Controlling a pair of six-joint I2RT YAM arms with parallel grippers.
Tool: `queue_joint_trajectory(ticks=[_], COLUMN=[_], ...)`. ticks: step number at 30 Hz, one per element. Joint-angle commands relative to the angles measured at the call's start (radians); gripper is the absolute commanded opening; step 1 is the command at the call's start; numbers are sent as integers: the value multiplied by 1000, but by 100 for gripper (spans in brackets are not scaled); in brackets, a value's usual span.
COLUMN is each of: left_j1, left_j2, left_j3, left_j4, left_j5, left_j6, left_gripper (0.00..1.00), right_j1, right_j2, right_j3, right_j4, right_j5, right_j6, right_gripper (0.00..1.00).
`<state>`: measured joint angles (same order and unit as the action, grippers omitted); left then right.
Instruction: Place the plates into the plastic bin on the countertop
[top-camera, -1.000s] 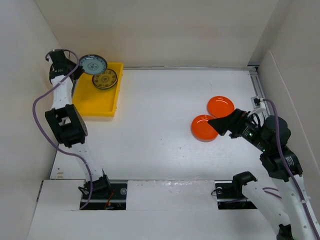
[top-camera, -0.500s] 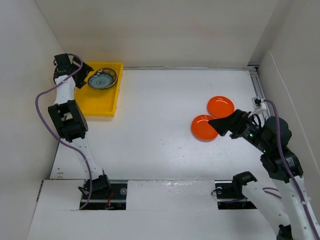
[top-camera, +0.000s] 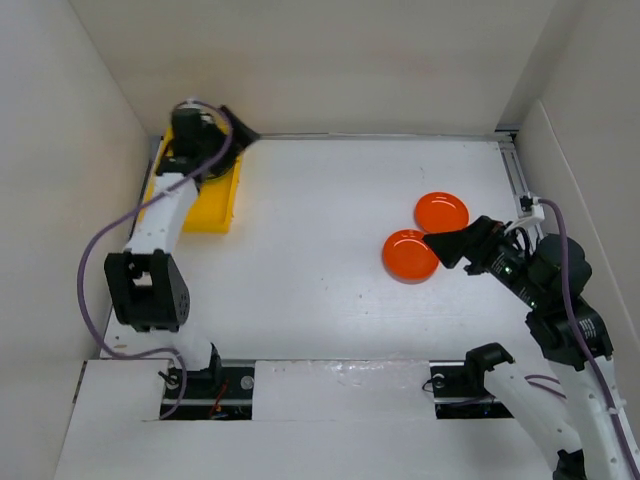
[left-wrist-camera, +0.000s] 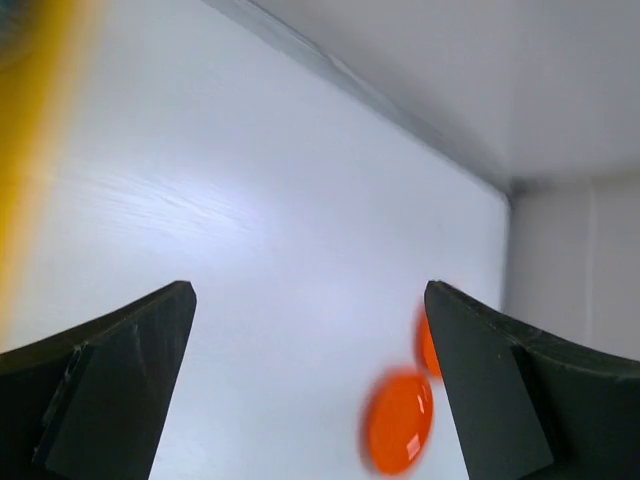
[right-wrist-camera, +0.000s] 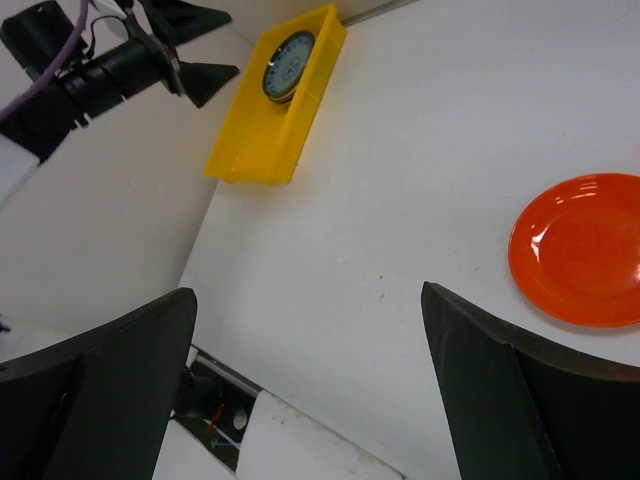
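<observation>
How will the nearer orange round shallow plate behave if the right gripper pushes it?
The nearer orange round shallow plate looks rigid and thin, so probably light. On the smooth flat white countertop it would likely slide, not tip or roll. Its low rim may offer the open right gripper little to grip.

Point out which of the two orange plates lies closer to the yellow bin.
The near orange plate, the one toward the arm bases: it sits left of the far orange plate, so closer to the yellow bin.
</observation>
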<state>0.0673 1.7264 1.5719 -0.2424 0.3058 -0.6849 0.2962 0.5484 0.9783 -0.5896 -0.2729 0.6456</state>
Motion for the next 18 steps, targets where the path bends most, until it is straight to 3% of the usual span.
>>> queue_joint_trajectory(ticks=[1, 3, 6, 9, 13, 18], left_j1=[-286, -497, -694, -777, -872, -914], left_j2=[-181, -223, -163, -107, -32, 96], left_j3=[-250, -341, -363, -374, -385, -335], left_j4=[199, 337, 357, 385, 434, 425], left_j5=[0, -39, -88, -142, -112, -139], left_j6=[15, 1, 19, 31, 31, 39], left_gripper=[100, 100, 100, 100, 100, 100], right_j1=[1, 1, 1, 1, 1, 1], right_j2=[2, 2, 2, -22, -42, -53], right_j3=[71, 86, 114, 123, 132, 142], right_j4=[24, 24, -1, -12, -44, -53], right_j5=[47, 58, 69, 69, 80, 89], right_j6=[-18, -18, -18, -18, -18, -18], right_gripper=[100, 100, 100, 100, 100, 100])
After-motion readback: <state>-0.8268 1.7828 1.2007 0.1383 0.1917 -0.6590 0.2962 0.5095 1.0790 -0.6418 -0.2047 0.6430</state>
